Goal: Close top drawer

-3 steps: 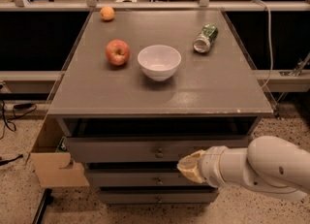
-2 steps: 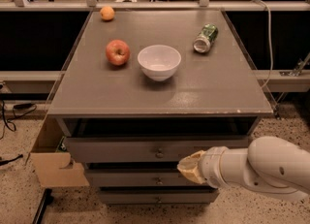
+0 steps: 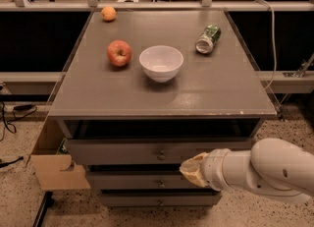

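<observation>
The top drawer (image 3: pixel 122 151) is the uppermost grey front under the tabletop, with a small round metal knob (image 3: pixel 161 156) at its centre. It stands pulled out a little, with a dark gap above it. My gripper (image 3: pixel 191 169) comes in from the right on a white arm (image 3: pixel 265 172). Its tan tip is just right of and slightly below the knob, close to the drawer front. The two lower drawer fronts (image 3: pixel 147 182) sit below.
On the grey tabletop (image 3: pixel 221 88) sit a red apple (image 3: pixel 119 53), a white bowl (image 3: pixel 161 63), a green can on its side (image 3: pixel 208 38) and an orange (image 3: pixel 108 13). A cardboard box (image 3: pixel 51 164) stands on the floor at the left. Cables lie on the floor at far left.
</observation>
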Robot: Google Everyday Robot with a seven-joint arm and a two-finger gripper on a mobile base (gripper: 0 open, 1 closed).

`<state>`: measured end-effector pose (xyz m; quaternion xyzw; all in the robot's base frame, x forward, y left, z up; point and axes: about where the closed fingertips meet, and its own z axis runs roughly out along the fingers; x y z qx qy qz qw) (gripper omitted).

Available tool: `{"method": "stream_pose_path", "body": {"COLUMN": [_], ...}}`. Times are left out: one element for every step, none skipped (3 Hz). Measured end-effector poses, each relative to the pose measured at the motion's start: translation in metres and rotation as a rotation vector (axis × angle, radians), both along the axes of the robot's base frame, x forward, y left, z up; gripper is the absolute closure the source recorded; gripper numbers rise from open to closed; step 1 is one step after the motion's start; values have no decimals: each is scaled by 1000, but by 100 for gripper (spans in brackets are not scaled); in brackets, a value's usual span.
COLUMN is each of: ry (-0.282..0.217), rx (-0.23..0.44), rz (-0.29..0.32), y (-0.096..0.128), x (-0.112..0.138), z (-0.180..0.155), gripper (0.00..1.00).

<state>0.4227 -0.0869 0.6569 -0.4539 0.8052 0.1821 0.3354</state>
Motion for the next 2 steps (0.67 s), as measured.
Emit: {"method": "stream_pose_path", "body": {"ry": [0, 0], "rx": [0, 0], "rz": [0, 0], "y": [0, 0], "x": [0, 0], "z": [0, 0], "gripper": [11, 0]}}
